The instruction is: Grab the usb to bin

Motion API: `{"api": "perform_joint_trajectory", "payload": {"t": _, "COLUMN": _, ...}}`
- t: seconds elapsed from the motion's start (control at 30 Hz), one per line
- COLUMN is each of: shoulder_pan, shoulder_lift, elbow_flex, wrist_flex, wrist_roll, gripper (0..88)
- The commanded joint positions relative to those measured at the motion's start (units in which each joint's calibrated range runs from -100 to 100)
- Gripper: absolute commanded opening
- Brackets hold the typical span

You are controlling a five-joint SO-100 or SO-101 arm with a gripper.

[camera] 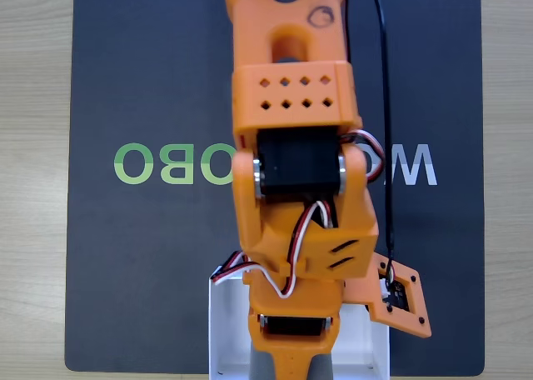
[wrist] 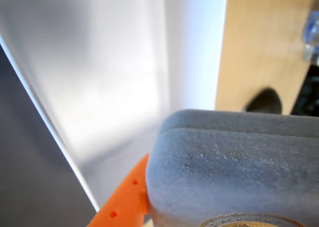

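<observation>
Clearance: bin under arm, mat bare

Fixed view: arm (camera: 291, 147) overhangs bin (camera: 218, 330), blocking most of its opening; mat (camera: 141, 255) free both sides. Wrist view: usb (wrist: 234, 172) just above bin floor (wrist: 99, 87), near wall.

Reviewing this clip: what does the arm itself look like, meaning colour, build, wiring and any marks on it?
In the fixed view the arm is orange printed plastic in blocky segments, one carrying two rows of small diamond-shaped holes. Black servo motors sit in the joints. Red, white and black wires loop across the lower part, and a thin black cable runs alongside. A hand-drawn black circle marks the top segment.
</observation>
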Motion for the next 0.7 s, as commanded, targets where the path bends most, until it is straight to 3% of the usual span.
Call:
{"api": "perform_joint_trajectory", "payload": {"t": 0.0, "shoulder_pan": -0.85, "shoulder_lift": -7.72, "elbow_flex": 2.24, "wrist_flex": -0.75, "wrist_roll": -0.14, "gripper": 35.6}}
{"api": "perform_joint_trajectory", "payload": {"t": 0.67, "shoulder_pan": -1.36, "shoulder_lift": -13.31, "elbow_flex": 10.73, "wrist_flex": -1.27, "wrist_roll": -0.09, "gripper": 35.7}}
